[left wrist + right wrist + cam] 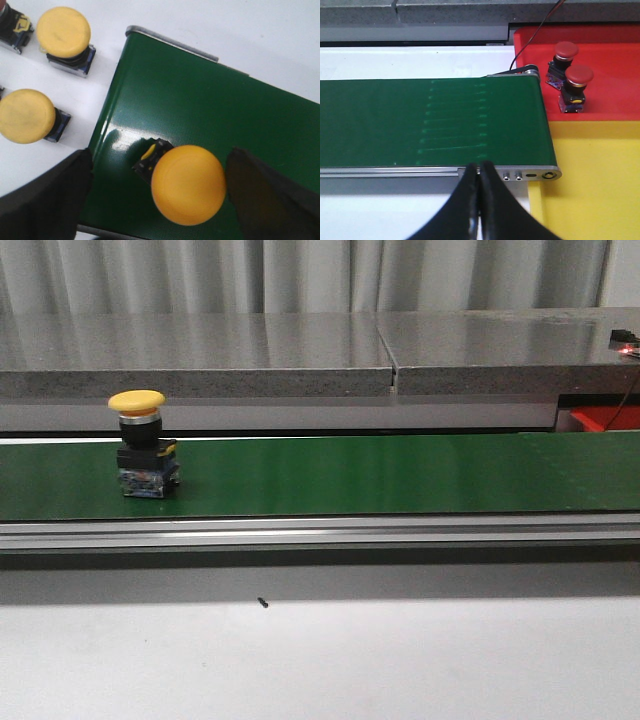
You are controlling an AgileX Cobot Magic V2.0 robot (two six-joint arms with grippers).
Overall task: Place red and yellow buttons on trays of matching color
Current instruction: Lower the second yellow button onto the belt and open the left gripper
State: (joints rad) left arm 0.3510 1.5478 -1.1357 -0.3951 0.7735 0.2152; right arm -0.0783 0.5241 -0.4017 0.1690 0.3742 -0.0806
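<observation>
My left hand (157,197) has its fingers (47,197) spread wide apart, one dark finger at each side of its wrist view. My right hand (480,210) has its two fingers (497,212) pressed together, tips touching, nothing between them. Neither arm appears in the front view.

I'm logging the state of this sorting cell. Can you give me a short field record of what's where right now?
belt: green conveyor belt
on belt: one yellow button, upright, near the left end
left gripper: open, fingers above that button, not touching it
right gripper: shut, holding nothing, by the belt's right end
red tray: two red buttons
yellow tray: no buttons visible
off belt: two more yellow buttons on the white table
</observation>
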